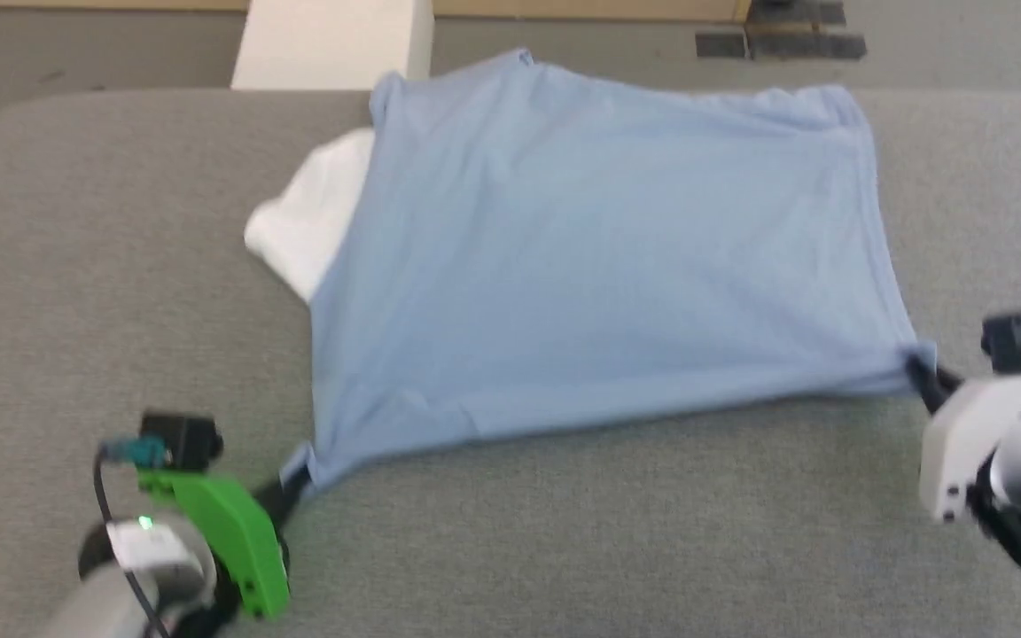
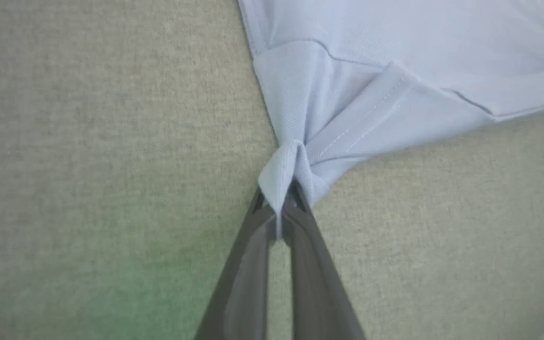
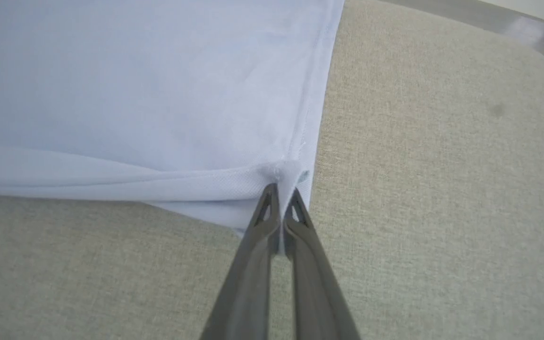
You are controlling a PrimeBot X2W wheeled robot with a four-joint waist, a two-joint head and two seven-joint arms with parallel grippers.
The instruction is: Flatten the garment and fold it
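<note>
Spread over the grey fabric-covered counter (image 1: 76, 266): a large light blue soft-knit short-sleeved shirt (image 1: 599, 266), mostly flat, far edge at the counter's far side, near edge pulled into a fairly straight line between two held corners. Partly tucked beneath its left side, a white cloth (image 1: 307, 221), showing past the blue edge.

Left tool (image 2: 279, 210) pressed together on the near left corner, fabric bunched into a small pleated knot at the tips, stitched hem folded over just beyond. Right tool (image 3: 280, 193) likewise pinching the near right corner, right where the side seam meets the hem, a rolled lip of cloth running away along the near edge.

Judged by look: light, limp, stretchy. No stiffness to hold a shape, so likely to sag, ripple and drag on the rough counter rather than slide freely. Not fragile, not slippery, but prone to slip out of a thin pinch if tugged hard. Best taken at corners and hemmed edges, where doubled, stitched cloth gives more to bite; two matching corners at once, to keep tension even. Flattening seemingly well along, with shallow creases left near the left corner; folding not yet begun.
</note>
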